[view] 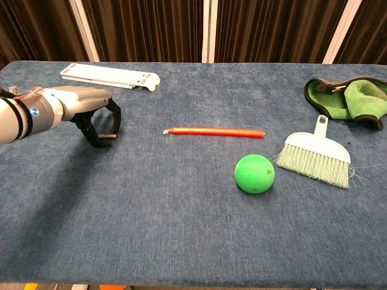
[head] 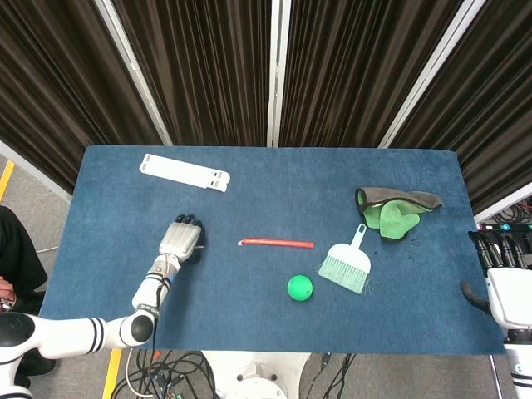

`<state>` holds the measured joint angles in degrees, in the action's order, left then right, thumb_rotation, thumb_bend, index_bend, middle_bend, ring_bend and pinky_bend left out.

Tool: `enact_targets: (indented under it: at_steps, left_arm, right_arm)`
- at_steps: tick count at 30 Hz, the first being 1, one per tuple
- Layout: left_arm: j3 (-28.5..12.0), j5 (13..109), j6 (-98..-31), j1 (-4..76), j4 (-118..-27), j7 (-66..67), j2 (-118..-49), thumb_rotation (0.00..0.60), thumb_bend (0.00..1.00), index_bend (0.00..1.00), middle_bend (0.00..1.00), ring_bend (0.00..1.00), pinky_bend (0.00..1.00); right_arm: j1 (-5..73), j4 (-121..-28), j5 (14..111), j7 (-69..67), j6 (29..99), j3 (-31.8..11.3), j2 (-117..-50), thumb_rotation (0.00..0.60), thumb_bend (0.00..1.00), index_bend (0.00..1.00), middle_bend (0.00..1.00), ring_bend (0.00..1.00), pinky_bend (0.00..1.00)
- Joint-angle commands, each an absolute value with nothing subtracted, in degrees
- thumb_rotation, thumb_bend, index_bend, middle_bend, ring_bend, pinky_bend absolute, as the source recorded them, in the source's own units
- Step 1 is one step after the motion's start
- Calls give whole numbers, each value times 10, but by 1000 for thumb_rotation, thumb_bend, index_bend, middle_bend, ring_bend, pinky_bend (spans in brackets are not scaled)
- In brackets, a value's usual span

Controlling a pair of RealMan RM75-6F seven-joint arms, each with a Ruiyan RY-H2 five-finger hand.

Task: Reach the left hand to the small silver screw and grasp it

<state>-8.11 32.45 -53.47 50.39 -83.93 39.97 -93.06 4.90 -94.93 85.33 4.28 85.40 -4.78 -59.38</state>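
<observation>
The small silver screw [view: 107, 137] lies on the blue tablecloth at the left, only a short dark bit of it showing in the chest view. My left hand [view: 84, 106] arches over it, and thumb and a curled finger come down on its two ends, pinching it against the cloth. In the head view the left hand [head: 183, 239] covers the screw almost completely. My right hand [head: 503, 270] hangs off the table's right edge, fingers apart, holding nothing; the chest view does not show it.
A white flat bar [view: 109, 75] lies behind the left hand. A red pen [view: 214, 131] lies mid-table, right of the screw. Further right are a green ball [view: 254, 173], a pale green hand brush [view: 314, 158] and a green cloth [view: 347, 98].
</observation>
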Motion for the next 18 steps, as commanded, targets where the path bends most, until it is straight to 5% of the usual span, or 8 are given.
enact_targets:
  at_steps: [1, 18]
  left_arm:
    - [-79, 317, -532, 507, -834, 400, -934, 600, 302, 476, 206, 77, 103]
    - [-72, 319, -536, 509, -815, 383, -945, 600, 345, 539, 207, 77, 104]
  right_arm:
    - [49, -949, 852, 42, 854, -48, -594, 600, 176, 40, 119, 0, 0]
    - [48, -950, 850, 42, 853, -48, -594, 600, 176, 39, 119, 0, 0]
